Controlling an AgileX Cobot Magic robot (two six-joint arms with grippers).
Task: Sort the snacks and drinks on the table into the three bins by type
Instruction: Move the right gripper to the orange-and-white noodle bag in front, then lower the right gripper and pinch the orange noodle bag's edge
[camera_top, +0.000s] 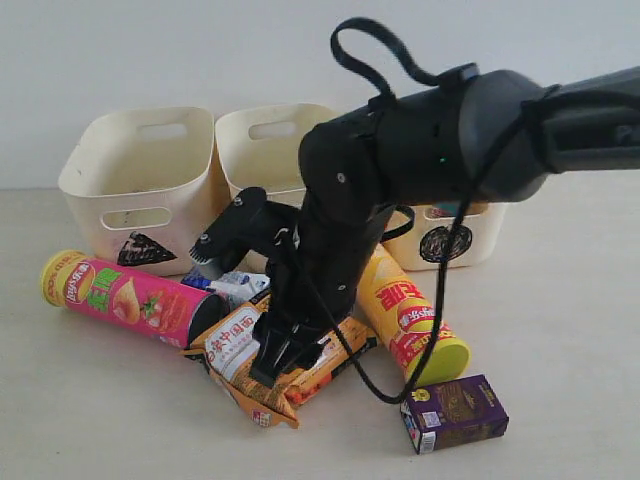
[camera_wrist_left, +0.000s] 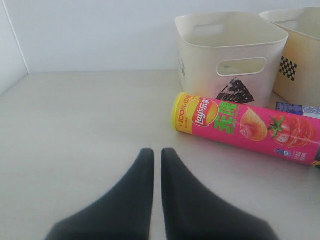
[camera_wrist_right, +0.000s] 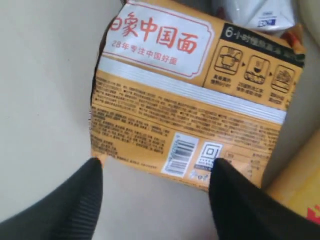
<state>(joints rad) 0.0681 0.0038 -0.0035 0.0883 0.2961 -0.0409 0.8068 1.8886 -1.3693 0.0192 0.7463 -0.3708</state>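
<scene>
My right gripper (camera_wrist_right: 156, 167) is open, its fingertips reaching the near edge of the orange-white bag (camera_wrist_right: 195, 95), which lies flat on the table (camera_top: 100, 420). In the exterior view that gripper (camera_top: 272, 370) hangs low over the bag (camera_top: 240, 350). The pink tube (camera_top: 120, 297) lies left of the bag and the yellow-red tube (camera_top: 405, 310) right of it. A purple carton (camera_top: 455, 412) sits at the front right. The blue-white carton (camera_top: 232, 288) peeks out behind the bag. Only an edge of the blue bag shows, in the right bin. My left gripper (camera_wrist_left: 157, 152) is shut and empty above bare table, short of the pink tube (camera_wrist_left: 245, 127).
Three cream bins stand at the back: the triangle bin (camera_top: 140, 185) on the left, the square bin (camera_top: 265, 140) in the middle, the circle bin (camera_top: 450, 235) on the right, partly behind the right arm. A wall rises behind them.
</scene>
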